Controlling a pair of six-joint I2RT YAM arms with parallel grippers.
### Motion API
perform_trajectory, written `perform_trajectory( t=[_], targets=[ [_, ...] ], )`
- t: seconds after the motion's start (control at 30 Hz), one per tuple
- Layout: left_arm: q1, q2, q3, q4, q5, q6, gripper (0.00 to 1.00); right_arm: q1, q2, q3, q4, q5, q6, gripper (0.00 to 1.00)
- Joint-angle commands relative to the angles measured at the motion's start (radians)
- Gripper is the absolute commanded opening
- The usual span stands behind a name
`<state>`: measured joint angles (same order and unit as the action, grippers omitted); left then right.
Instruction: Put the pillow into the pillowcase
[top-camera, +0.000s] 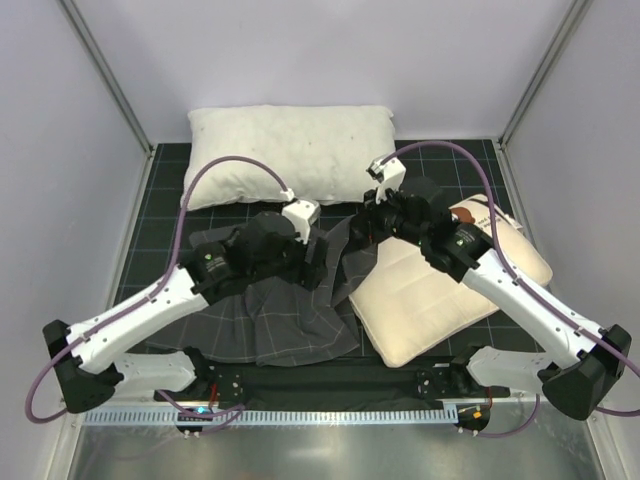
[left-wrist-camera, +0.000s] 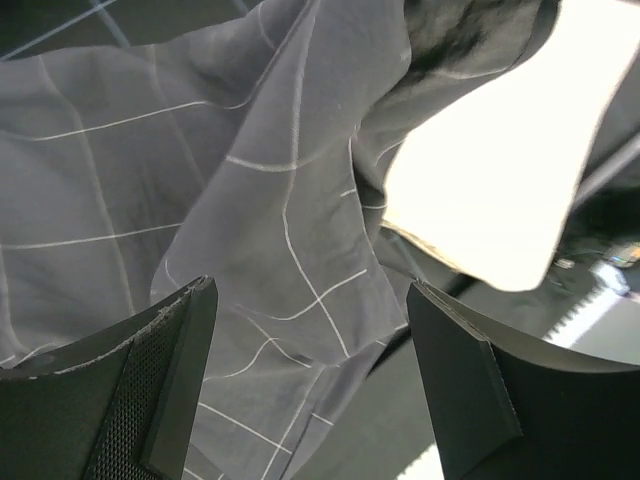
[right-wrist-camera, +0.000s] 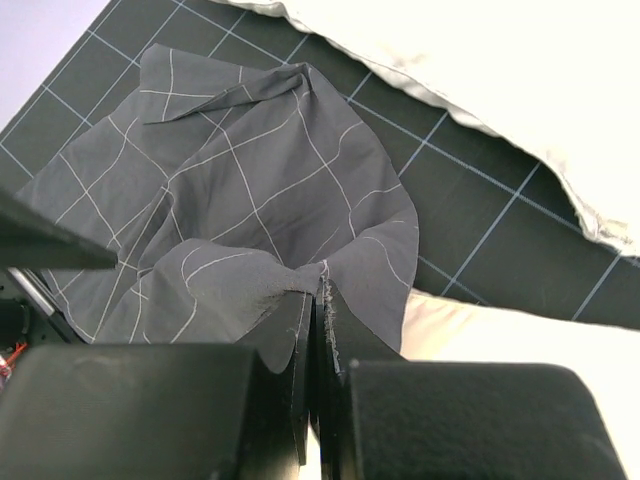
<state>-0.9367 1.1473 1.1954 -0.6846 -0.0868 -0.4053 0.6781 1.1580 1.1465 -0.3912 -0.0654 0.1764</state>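
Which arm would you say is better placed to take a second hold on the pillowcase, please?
Probably the left. The left gripper stands open just above loose pillowcase fabric, holding nothing. The right gripper is shut on a pinch of that case beside the cream pillow, so it is occupied.

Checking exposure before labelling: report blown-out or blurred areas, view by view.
Left wrist: the pillow is blown out to flat white, the pillowcase grid is sharp. Right wrist: the plain white pillow is nearly washed out, grid lines crisp. Top external: evenly lit, no blur.
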Motion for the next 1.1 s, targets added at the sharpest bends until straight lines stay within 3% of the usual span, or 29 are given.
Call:
perform_trajectory(
  t=[0.0,0.2,0.3,0.57,0.77,0.87,0.97,1.0,1.07],
  targets=[
    [-0.117,0.029,0.023,0.014,-0.335,-0.049,0.81,-0.025,0.008,0.045,0.006,-0.057,0.052,0.04],
    [-0.326,0.139,0.018,-0.046,-0.73,-0.245,0.83,-0.045,0.014,0.047,0.012,-0.077,0.061,0.04],
    [-0.378,0.198,0.072,-0.111,-0.804,-0.317,0.86,-0.051,0.022,0.045,0.015,-0.085,0.06,0.04],
    [-0.41,0.402,0.188,-0.274,-0.87,-0.441,0.91,-0.063,0.022,0.03,0.045,-0.108,0.077,0.04],
    [-0.401,0.442,0.142,-0.263,-0.847,-0.493,0.83,-0.077,0.028,0.019,0.055,-0.122,0.081,0.04],
    [-0.401,0.45,0.109,-0.273,-0.828,-0.526,0.76,-0.094,0.029,0.012,0.06,-0.128,0.084,0.04],
    [-0.401,0.447,0.092,-0.315,-0.818,-0.562,0.57,-0.116,0.032,0.004,0.063,-0.131,0.083,0.04],
    [-0.402,0.431,0.093,-0.351,-0.823,-0.572,0.39,-0.126,0.034,-0.004,0.066,-0.137,0.084,0.04],
    [-0.401,0.402,0.078,-0.359,-0.805,-0.561,0.21,-0.161,0.046,-0.008,0.078,-0.149,0.083,0.04]
  ],
)
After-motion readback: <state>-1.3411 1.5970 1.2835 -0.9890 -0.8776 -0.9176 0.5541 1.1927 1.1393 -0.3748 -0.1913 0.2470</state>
